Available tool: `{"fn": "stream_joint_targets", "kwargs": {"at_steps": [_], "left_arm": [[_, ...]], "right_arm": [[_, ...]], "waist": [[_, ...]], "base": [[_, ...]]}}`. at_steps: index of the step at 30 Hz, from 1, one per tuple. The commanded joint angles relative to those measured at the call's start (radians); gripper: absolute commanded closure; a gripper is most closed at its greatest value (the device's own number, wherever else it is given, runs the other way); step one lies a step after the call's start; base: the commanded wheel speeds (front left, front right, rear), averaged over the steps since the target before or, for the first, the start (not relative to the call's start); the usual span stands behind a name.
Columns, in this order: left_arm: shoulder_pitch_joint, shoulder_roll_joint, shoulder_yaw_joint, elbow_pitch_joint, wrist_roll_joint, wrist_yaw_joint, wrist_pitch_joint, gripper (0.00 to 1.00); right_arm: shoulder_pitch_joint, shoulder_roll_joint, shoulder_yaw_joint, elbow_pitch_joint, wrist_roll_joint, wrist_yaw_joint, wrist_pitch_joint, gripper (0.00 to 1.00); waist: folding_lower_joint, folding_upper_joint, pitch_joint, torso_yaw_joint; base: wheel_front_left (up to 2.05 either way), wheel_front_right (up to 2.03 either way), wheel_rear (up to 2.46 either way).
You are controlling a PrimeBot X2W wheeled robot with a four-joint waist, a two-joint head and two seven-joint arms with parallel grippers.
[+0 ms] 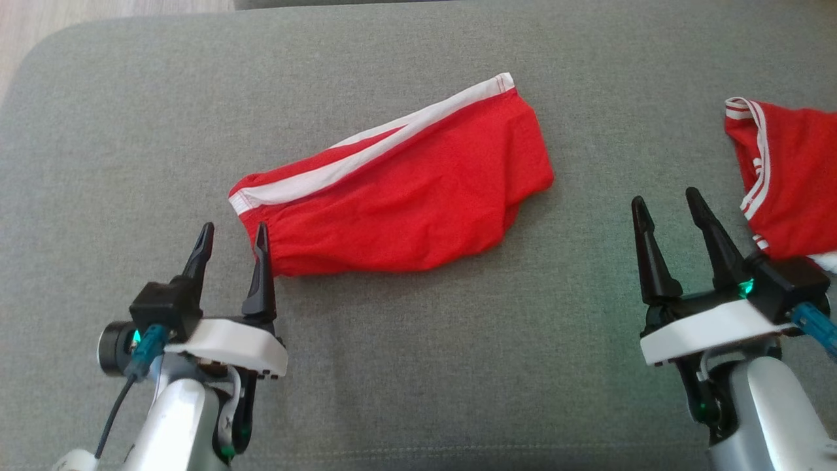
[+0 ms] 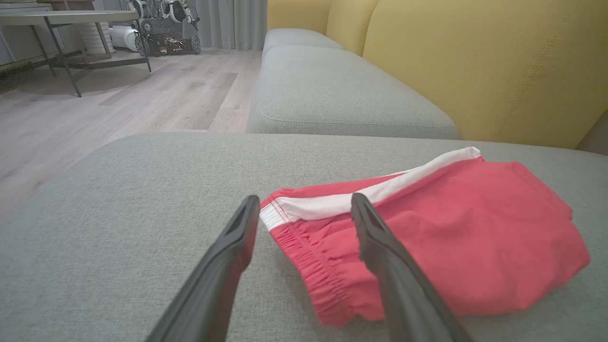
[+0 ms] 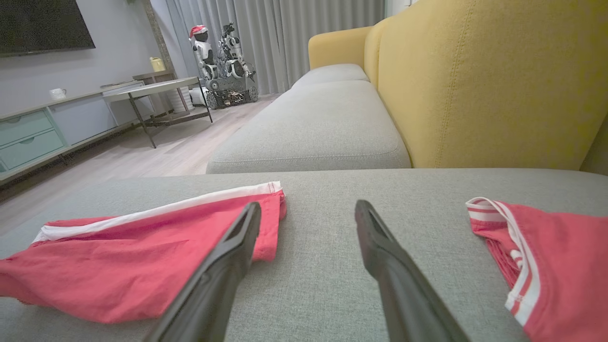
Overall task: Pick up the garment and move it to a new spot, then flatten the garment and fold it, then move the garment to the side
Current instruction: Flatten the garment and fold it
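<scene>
A red garment with a white side stripe and an elastic waistband lies fairly flat in the middle of the grey cushion. My left gripper stands open just off its near left corner, the right finger almost at the waistband. In the left wrist view the garment lies just beyond the spread fingers of the left gripper. My right gripper is open over bare cushion, right of the garment. Nothing sits between the fingers of the right gripper.
A second red garment with thin white stripes lies crumpled at the cushion's right edge, close to my right gripper. A yellow sofa backrest rises behind the cushion. Wooden floor, a table and another robot lie beyond.
</scene>
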Motion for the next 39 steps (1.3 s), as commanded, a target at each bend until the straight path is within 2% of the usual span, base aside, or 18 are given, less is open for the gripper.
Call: {"fn": "stream_joint_targets", "kwargs": {"at_steps": [1,9,15,20,24,30,34,35,36,37,39], "left_arm": [[-0.021,0.024,0.029,-0.032,0.001,0.006,-0.006,0.00],[-0.033,0.024,0.019,-0.038,-0.005,0.007,-0.003,0.00],[-0.065,0.018,0.006,-0.044,-0.004,0.004,-0.003,0.00],[-0.103,0.002,-0.013,-0.041,-0.002,-0.005,-0.005,0.00],[-0.130,-0.011,-0.026,-0.033,0.000,-0.011,-0.008,0.00],[-0.151,-0.030,-0.029,-0.015,-0.007,-0.016,-0.011,0.00],[-0.150,-0.036,-0.013,-0.024,-0.007,-0.012,-0.012,0.00],[-0.147,-0.036,-0.009,-0.027,-0.005,-0.011,-0.012,0.00],[-0.144,-0.037,-0.005,-0.029,-0.004,-0.011,-0.012,0.00],[-0.142,-0.037,-0.001,-0.031,-0.003,-0.011,-0.012,0.00],[-0.140,-0.038,0.002,-0.034,-0.001,-0.011,-0.012,0.00]], "right_arm": [[-0.008,0.004,0.019,-0.040,-0.010,-0.001,0.003,0.00],[-0.017,0.001,0.015,-0.038,-0.013,-0.001,0.014,0.00],[-0.094,-0.022,0.031,0.030,-0.006,-0.001,0.026,0.00],[-0.218,-0.044,0.072,0.168,0.003,-0.001,0.030,0.00],[-0.323,-0.048,0.105,0.323,0.011,-0.001,0.038,0.00],[-0.422,-0.028,0.150,0.549,0.041,-0.001,0.097,0.00],[-0.455,-0.006,0.180,0.631,0.063,-0.001,0.136,0.00],[-0.460,-0.002,0.190,0.646,0.070,-0.001,0.146,0.05],[-0.465,0.002,0.201,0.655,0.079,-0.001,0.149,0.64],[-0.468,0.007,0.209,0.660,0.096,-0.001,0.149,1.00],[-0.472,0.009,0.217,0.668,0.109,-0.001,0.152,1.00]], "waist": [[0.0000,0.0000,0.000,-0.001],[0.0000,0.0000,0.012,0.012],[0.0000,0.0000,0.046,0.046],[0.0000,0.0000,0.084,0.088],[0.0000,0.0000,0.113,0.122],[0.0000,0.0000,0.133,0.159],[0.0000,0.0000,0.135,0.161],[0.0000,0.0000,0.134,0.160],[0.0000,0.0000,0.133,0.158],[0.0000,0.0000,0.133,0.155],[0.0000,0.0000,0.131,0.152]], "base": [[0.00,0.00,0.00],[0.00,0.00,0.00],[0.00,0.00,0.00],[0.00,0.00,0.00],[0.00,0.00,0.00],[0.00,0.00,0.00],[0.00,0.00,0.00],[0.00,0.00,0.00],[0.00,0.00,0.00],[0.00,0.00,0.00],[0.00,0.00,0.00]]}}
